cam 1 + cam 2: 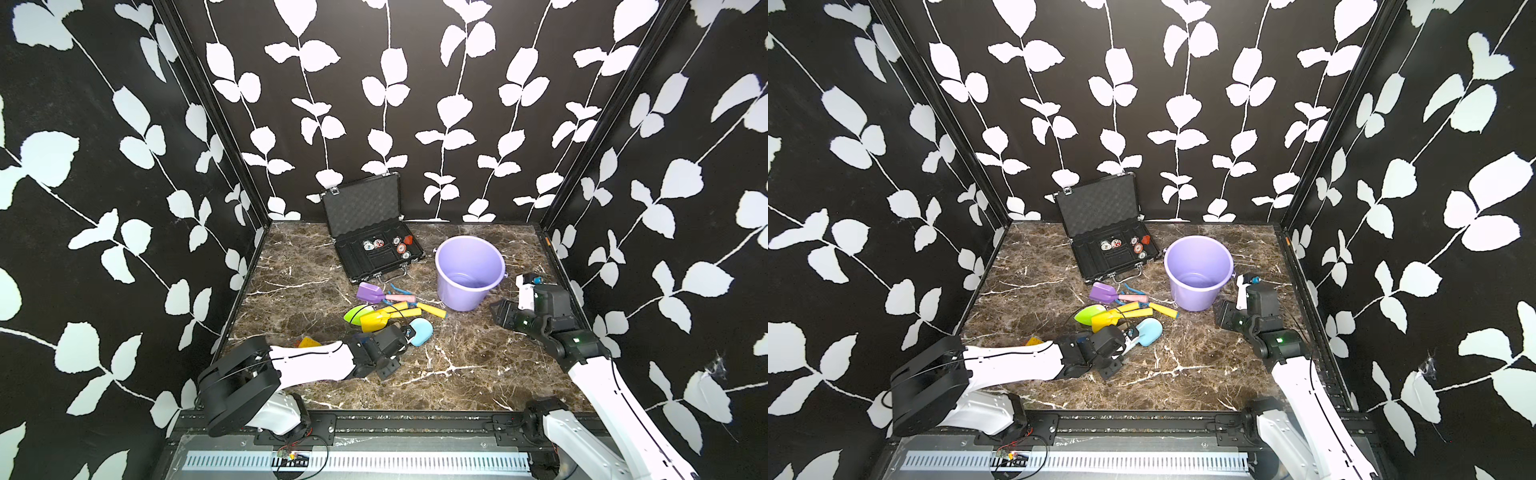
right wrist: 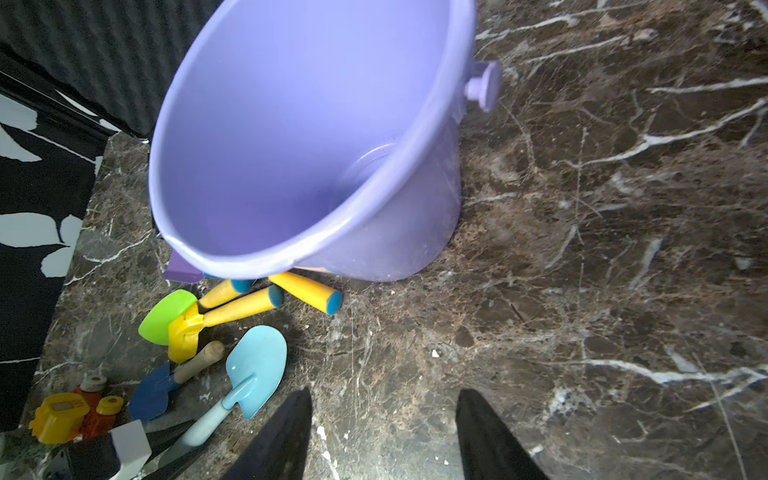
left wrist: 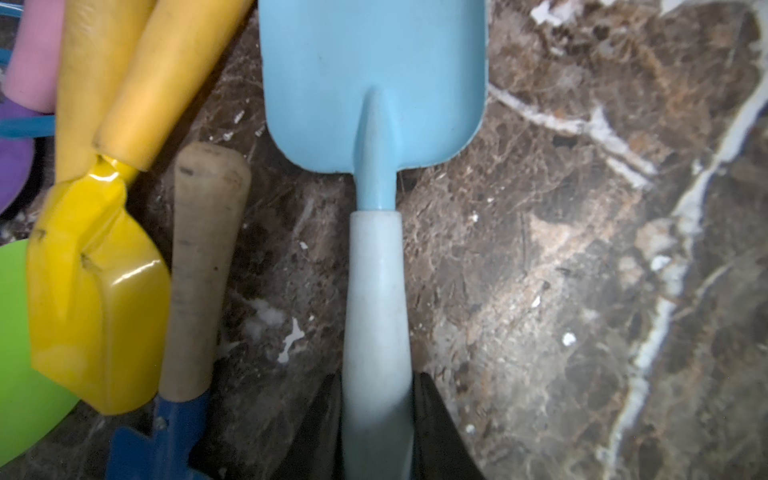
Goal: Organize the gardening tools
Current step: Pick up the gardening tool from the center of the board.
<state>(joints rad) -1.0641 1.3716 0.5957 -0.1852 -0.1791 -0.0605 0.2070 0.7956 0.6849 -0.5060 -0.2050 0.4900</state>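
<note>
Right now my left fingers are pressed against both sides of the whitish handle of the pale-blue plastic spade, low down near the handle's end. The spade lies flat on the brown marble table, at the near edge of the tool pile. My right fingers stand apart with nothing between them, beside the lilac plastic bucket, which looks empty.

My main worry is the grip point. Held that far from the head, I expect the spade to droop or twist once it lifts, and smooth plastic could slip. The wooden handle of the dark-blue trowel lies just beside my nearer finger, and the glossy yellow spade is touching that trowel, so a crooked lift could drag both. If the bucket is where the tools go, it looks light. A drooping head catching its rim might tip it, and my right arm is parked near that path.

For room, the table is bare from the spade across to the right arm and down to the near edge. That is my clean lane. Behind the pile, the open black foam-lined case closes things off. The bucket sits nearer the right wall, so I would come at it from the pile's side.
</note>
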